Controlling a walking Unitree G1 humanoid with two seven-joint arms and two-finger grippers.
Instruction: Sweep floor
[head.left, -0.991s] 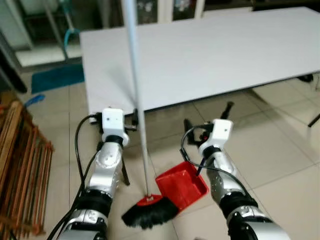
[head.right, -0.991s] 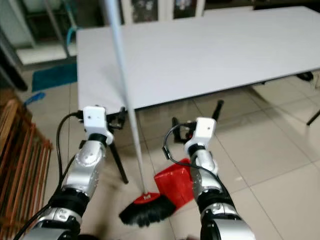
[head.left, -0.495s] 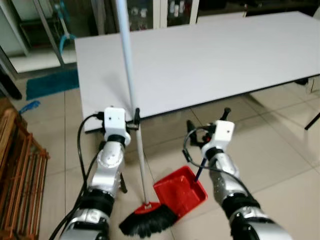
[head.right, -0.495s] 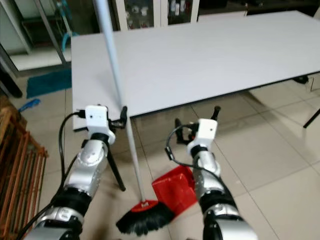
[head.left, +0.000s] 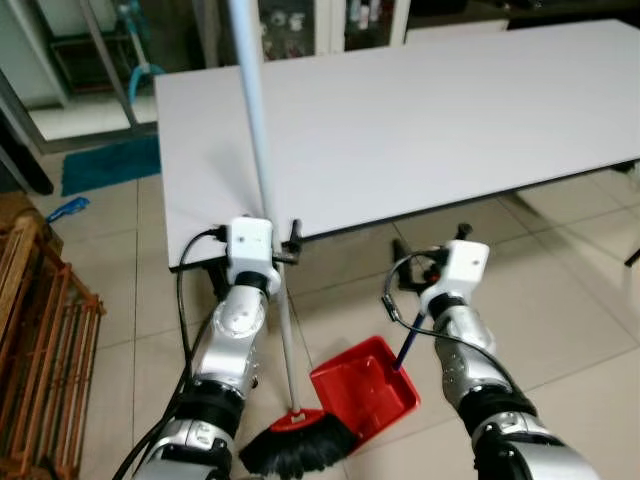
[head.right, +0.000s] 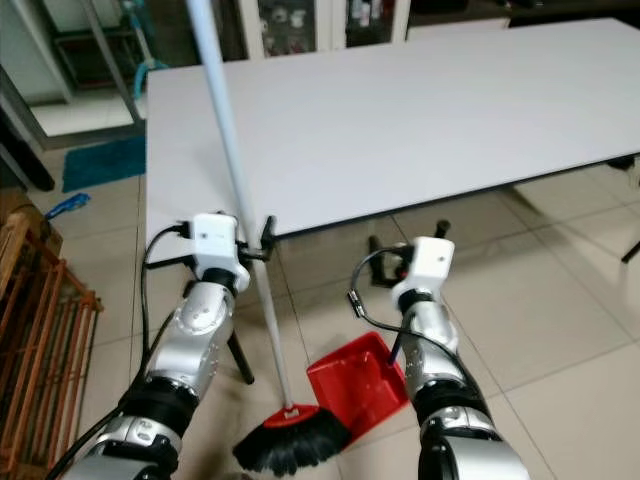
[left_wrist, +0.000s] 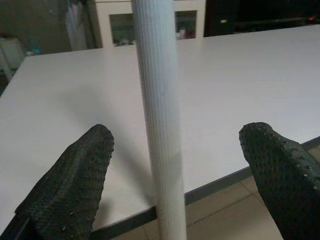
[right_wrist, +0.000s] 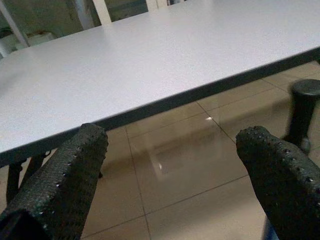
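Beige floor tiles (head.left: 560, 300) are lying under a white table (head.left: 450, 110); the broom's pole (left_wrist: 159, 130) is standing between the left gripper (left_wrist: 177, 175)'s spread fingers (untouched), while the right gripper (right_wrist: 172, 180) is gaping too.

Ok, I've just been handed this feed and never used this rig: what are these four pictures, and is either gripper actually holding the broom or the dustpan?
The two wide pictures come from the robot's head camera, looking down past its own two silver arms. The close-ups look along each wrist's two black fingers.

Ahead stands a white table on a tiled floor. A broom with black bristles stands on the tiles, and beside it lies a red dustpan.

The left gripper is open, its fingers on either side of the broom's white pole without touching it.

The right gripper is open too, aimed under the table edge. The dustpan's dark handle rises toward the right arm, but I can't tell what holds it.
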